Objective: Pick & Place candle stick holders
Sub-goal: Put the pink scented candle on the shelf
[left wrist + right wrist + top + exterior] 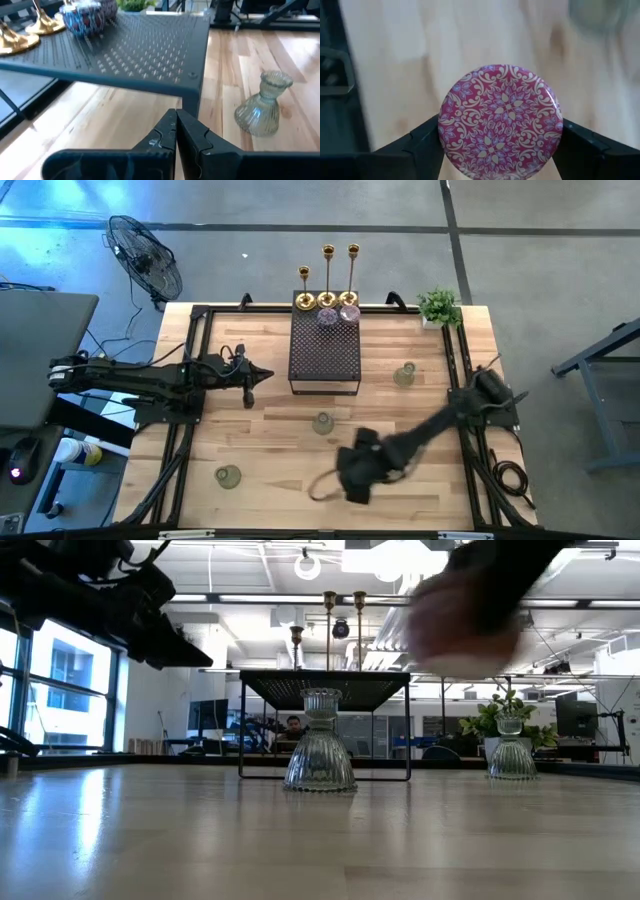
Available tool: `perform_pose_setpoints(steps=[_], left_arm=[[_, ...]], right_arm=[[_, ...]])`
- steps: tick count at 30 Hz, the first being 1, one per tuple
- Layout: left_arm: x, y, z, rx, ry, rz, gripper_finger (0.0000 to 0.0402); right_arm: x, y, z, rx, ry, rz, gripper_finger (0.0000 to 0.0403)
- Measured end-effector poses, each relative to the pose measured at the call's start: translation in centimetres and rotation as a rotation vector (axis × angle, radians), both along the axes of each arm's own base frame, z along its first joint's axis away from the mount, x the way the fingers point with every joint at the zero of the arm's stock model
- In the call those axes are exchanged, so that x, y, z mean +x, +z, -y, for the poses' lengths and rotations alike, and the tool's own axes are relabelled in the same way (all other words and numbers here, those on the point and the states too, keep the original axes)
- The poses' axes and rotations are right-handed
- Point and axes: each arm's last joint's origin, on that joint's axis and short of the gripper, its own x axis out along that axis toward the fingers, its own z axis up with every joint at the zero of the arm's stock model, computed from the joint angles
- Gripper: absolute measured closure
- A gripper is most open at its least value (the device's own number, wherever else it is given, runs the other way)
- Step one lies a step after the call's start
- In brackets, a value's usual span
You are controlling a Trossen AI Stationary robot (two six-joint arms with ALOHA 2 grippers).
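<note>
Mesh stand point(324, 352) mid-table; flanks open

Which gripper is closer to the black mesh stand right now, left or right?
Left. The left gripper hovers shut just beside the black mesh stand, off its near-left corner. The right gripper is farther off, toward the table's front edge, clamped on a pink patterned cup.

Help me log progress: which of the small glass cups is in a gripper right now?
The pink patterned cup, clamped between the right gripper's fingers above the table's near side. The pale green cups stand free on the wood.
</note>
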Motion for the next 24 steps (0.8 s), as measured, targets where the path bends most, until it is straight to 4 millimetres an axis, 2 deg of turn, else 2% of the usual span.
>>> perform_pose_setpoints(steps=[3,7,12,17,24], left_arm=[[0.0,0.0,0.0,-0.002,0.001,0.004,0.0401],[0.0,0.0,0.0,-0.002,0.006,0.001,0.0401],[-0.1,-0.1,-0.1,0.003,0.027,-0.012,0.0401],[-0.1,-0.2,-0.1,0.003,0.032,-0.023,0.0401],[-0.2,-0.5,-0.1,0.007,0.052,-0.051,0.0401]], right_arm=[[3.5,-0.8,1.5,-0.045,0.081,0.011,0.0120],[8.0,-1.6,2.4,-0.061,0.196,0.040,0.0120],[11.7,-2.7,3.1,-0.110,0.338,0.037,0.0120],[13.7,-3.5,4.4,-0.140,0.463,0.046,0.0120],[14.4,-4.4,6.9,-0.159,0.535,0.041,0.0120]])
